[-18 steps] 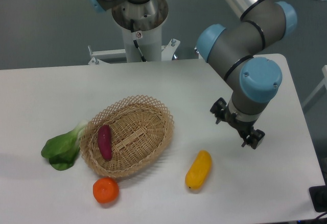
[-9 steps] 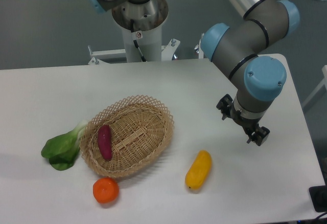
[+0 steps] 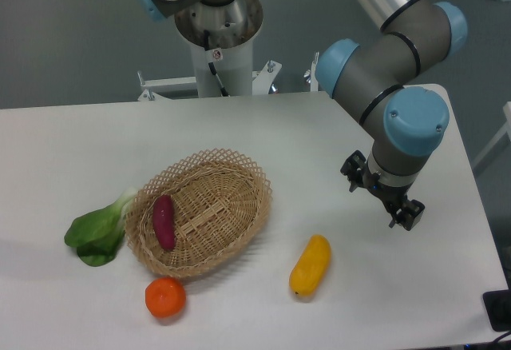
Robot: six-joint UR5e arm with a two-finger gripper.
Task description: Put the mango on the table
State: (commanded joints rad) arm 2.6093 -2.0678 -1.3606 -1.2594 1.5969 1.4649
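Mango, smooth, oblong and yellow-orange (image 3: pixel 310 266), lies flat on the large white tabletop with rounded corners (image 3: pixel 72 142), near the front edge and right of centre, apart from everything else. Going by size: the grey robot arm with pale blue joint caps (image 3: pixel 399 70) reaches over the table's right side. Its black two-finger gripper (image 3: pixel 383 193) hangs above the surface, up and to the right of the mango, touching nothing; its fingers are spread wide open. Left of the mango sits an oval woven wicker basket (image 3: pixel 231 214) holding a purple sweet potato (image 3: pixel 164 221). Green leafy bok choy (image 3: pixel 97 232) lies against the basket's left rim. A round orange fruit (image 3: pixel 165 297) rests just in front of the basket.
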